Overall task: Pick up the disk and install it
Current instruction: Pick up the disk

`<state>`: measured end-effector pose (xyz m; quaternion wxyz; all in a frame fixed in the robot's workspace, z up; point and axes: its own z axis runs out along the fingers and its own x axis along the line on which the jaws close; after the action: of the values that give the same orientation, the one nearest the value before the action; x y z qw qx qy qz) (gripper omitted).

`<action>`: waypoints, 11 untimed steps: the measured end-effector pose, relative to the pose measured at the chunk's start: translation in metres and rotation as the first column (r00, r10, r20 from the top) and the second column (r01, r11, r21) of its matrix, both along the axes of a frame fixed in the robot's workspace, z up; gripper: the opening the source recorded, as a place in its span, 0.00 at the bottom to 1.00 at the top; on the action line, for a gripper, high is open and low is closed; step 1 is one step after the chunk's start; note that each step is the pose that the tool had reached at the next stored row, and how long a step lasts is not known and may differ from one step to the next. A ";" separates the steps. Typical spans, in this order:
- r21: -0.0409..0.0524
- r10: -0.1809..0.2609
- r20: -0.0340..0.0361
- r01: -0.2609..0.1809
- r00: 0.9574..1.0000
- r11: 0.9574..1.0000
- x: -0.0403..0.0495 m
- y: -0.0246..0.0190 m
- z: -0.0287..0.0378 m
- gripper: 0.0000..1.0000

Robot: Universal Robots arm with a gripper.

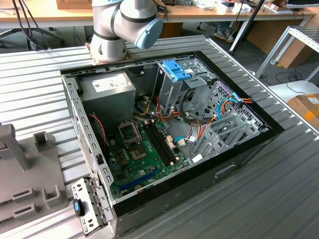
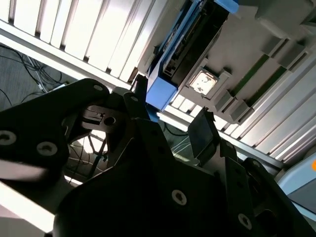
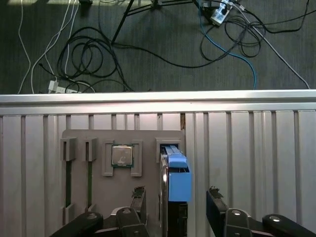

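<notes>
1. Exterior view: the arm (image 1: 124,25) rises from its base at the far edge of the slatted table (image 1: 279,199). An open computer case (image 1: 239,154) lies on the table with its motherboard (image 1: 144,154) exposed. A blue clip (image 1: 175,69) tops the tall silver cage (image 1: 169,89) inside the case. A grey fixture (image 1: 25,169) sits on the table at the exterior view's left, apart from the case.
2. First wrist view: the gripper (image 3: 177,197) is released, with its fingers (image 3: 138,197) partly open. It hangs over the grey fixture (image 3: 148,143). The disk (image 3: 178,177) stands on edge in a fixture slot, directly between the two fingers, blue end tab facing the camera. There is a gap on each side, so neither finger touches the disk. A chip (image 3: 122,155) sits in a square pocket of the fixture, just outside one finger and beside the disk's slot. Beyond the fingertips the slatted table (image 3: 247,148) ends, and then come loose cables (image 3: 89,54) on the floor (image 3: 163,69).
3. Second wrist view: the gripper (image 2: 170,106) is seen from the side and close up, jaws apart. The disk (image 2: 190,44) is just past the fingertips, its black body held in blue rails and its blue end nearest the gripper. It is lined up with the gap and not gripped. One finger (image 2: 201,131) sits beside the disk's end, on the chip's side. The chip (image 2: 201,81) lies in the grey fixture (image 2: 247,44) right next to the disk. Whether the fingertips reach down to the fixture surface, cannot tell.
</notes>
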<state>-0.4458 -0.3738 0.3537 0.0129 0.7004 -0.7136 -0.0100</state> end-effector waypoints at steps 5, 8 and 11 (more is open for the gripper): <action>0.000 0.000 0.000 0.000 1.000 1.000 0.0000 0.0000 -0.0120 0.60; 0.000 0.000 0.000 0.000 1.000 1.000 0.0000 0.0000 -0.0187 0.60; 0.005 0.000 0.000 0.000 1.000 1.000 -0.0004 0.0001 -0.0231 0.60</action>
<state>-0.4462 -0.3738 0.3306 0.0112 0.7004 -0.7136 -0.0116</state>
